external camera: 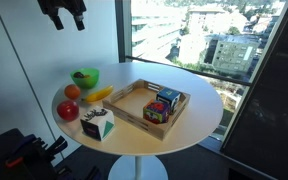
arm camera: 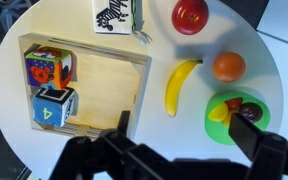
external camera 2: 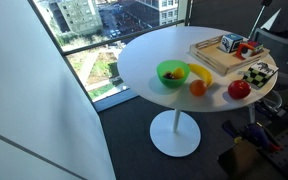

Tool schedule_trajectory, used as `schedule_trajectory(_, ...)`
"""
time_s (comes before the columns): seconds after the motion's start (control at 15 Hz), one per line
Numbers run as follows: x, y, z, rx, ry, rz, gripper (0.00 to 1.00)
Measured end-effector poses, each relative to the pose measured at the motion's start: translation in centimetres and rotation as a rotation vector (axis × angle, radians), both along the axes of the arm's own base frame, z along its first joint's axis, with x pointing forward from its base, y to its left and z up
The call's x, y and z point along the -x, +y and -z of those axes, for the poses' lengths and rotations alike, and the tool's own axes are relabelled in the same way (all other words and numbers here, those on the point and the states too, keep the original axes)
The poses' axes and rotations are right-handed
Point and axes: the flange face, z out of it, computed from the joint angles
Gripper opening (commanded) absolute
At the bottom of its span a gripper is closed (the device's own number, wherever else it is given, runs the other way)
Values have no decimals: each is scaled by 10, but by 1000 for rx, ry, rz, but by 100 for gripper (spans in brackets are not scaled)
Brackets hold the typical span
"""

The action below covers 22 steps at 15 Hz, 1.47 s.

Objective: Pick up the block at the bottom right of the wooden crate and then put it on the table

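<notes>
The block (arm camera: 46, 68) lies inside the wooden crate (arm camera: 109, 85), pushed into one corner, where it is close to two of the low walls. It is mostly red, with yellow and green patches, and it shows in both exterior views (external camera: 156, 113) (external camera 2: 246, 47). Just beside it, along the same short wall of the crate, sits a black cube (arm camera: 54, 105) with a blue face; I cannot tell if the two are touching. The other part of the crate floor is bare wood. The crate itself rests on the round white table (arm camera: 164, 40), near the edge. Outside the crate, near one short side, a banana (arm camera: 181, 85) lies on the table, and further from the crate there are an orange (arm camera: 229, 66), a red apple (arm camera: 190, 14) and a green bowl (arm camera: 239, 112) with small coloured things inside. A white cube (arm camera: 116, 15) with dark marks stands just outside one long side of the crate. The gripper (external camera: 68, 18) hangs high above the table, well apart from the crate, and its fingers are spread wide with nothing between them. In the wrist view the dark fingers (arm camera: 124, 128) come in from the lower edge.
</notes>
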Motion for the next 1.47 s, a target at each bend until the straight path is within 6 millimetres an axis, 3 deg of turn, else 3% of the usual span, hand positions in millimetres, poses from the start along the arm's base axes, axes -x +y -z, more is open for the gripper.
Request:
schedule_trajectory(0.47,-40,-5,17,-10,52,92,100)
schedule_trajectory(0.87,-61,-48,34,-31,100,196,100)
schedule_trajectory(1.2,-67,-87,55,-51,151,276,100)
schedule_trajectory(1.47,-71,-105,70,-61,185,295,100)
